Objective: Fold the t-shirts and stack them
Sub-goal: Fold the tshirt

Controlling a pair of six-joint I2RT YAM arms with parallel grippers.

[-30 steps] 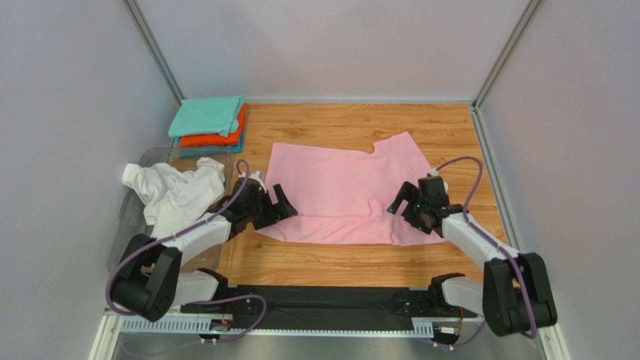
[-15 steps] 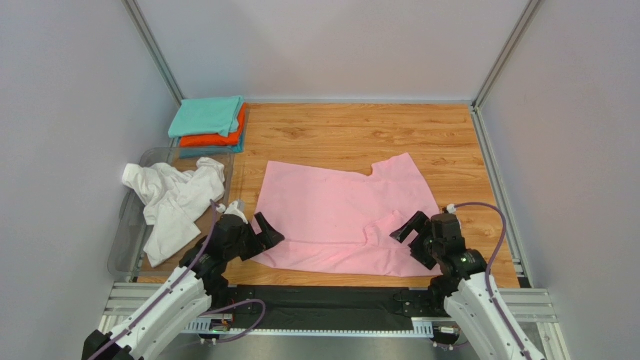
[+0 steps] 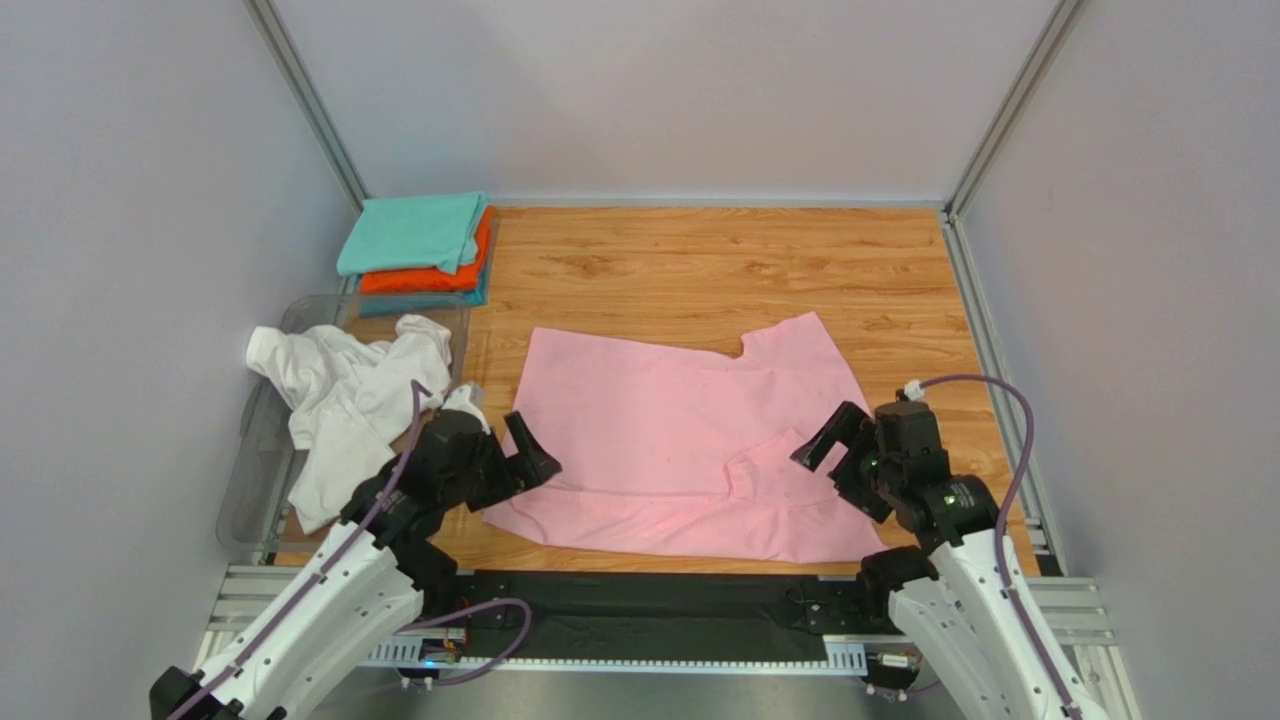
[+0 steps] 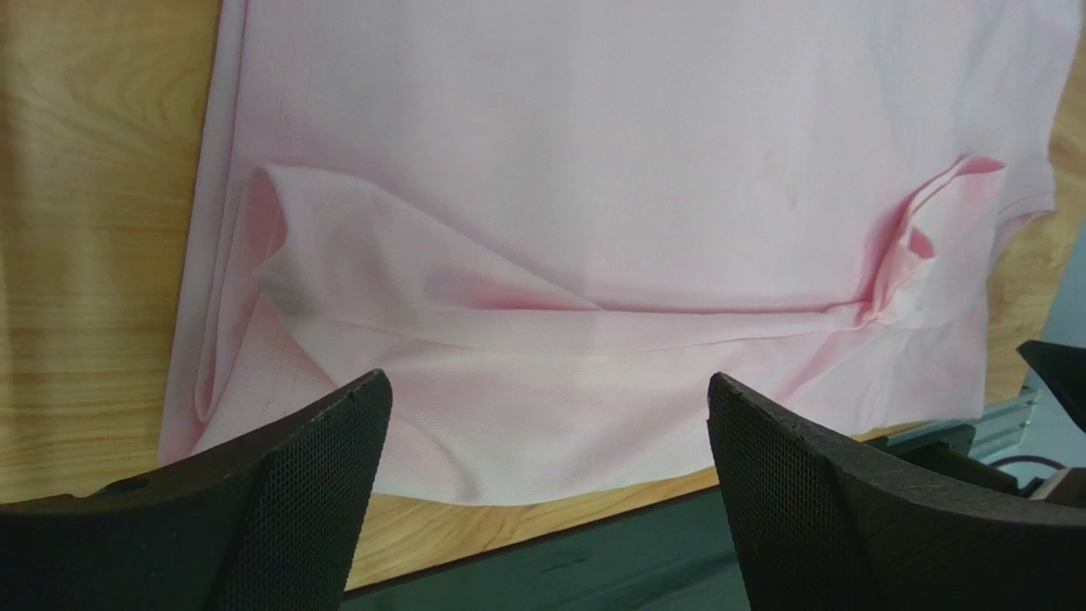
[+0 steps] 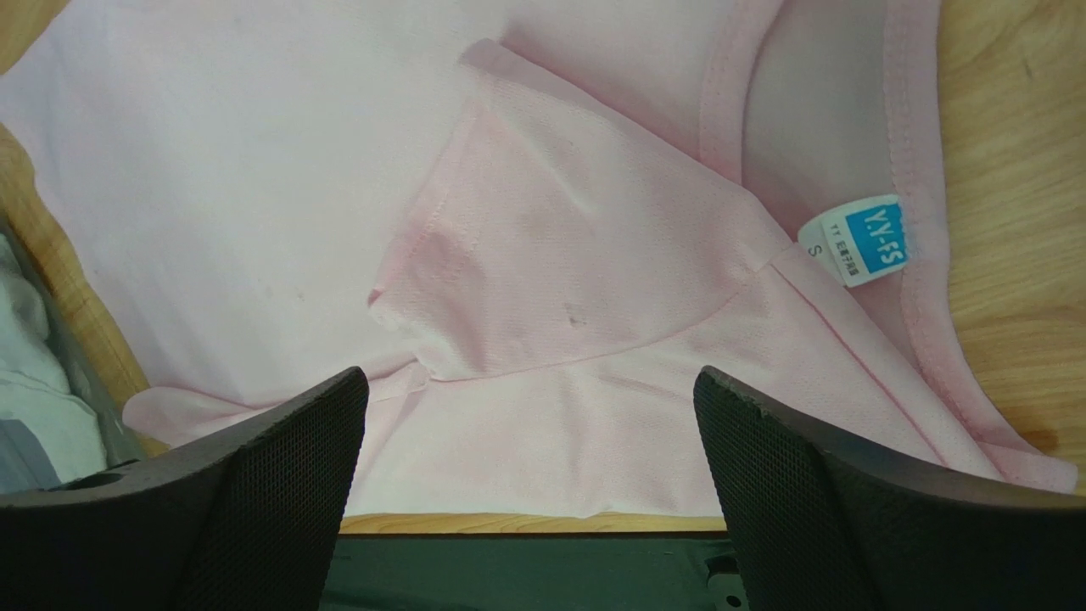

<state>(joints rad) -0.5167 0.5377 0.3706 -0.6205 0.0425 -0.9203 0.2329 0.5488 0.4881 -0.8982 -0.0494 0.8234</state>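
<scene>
Right, your wood-grain table (image 3: 691,255) carries everything. Biggest on it is the light pink t-shirt (image 3: 661,420), soft cotton spread flat from the centre toward 6 o'clock. Its near edge is doubled over in a loose, wrinkled fold, and one sleeve is tucked inward.

At 9 o'clock the white t-shirt (image 3: 349,393) lies crumpled across a clear bin (image 3: 241,495). At 11 o'clock sits the stack of folded tees (image 3: 418,248), neat rectangles with teal on top, orange beneath and blue lowest.

Both arms reach in low from 6 o'clock, wrists tipped down at the cloth. Your left gripper (image 3: 511,458) hangs at the pink shirt's 8 o'clock corner and your right gripper (image 3: 846,458) at its 4 o'clock edge. Each has its mesh-padded fingers spread wide with nothing between them. The tips don't touch the fabric.

Near the right gripper, a small blue size label (image 5: 869,238) sits inside the ribbed neckline.
</scene>
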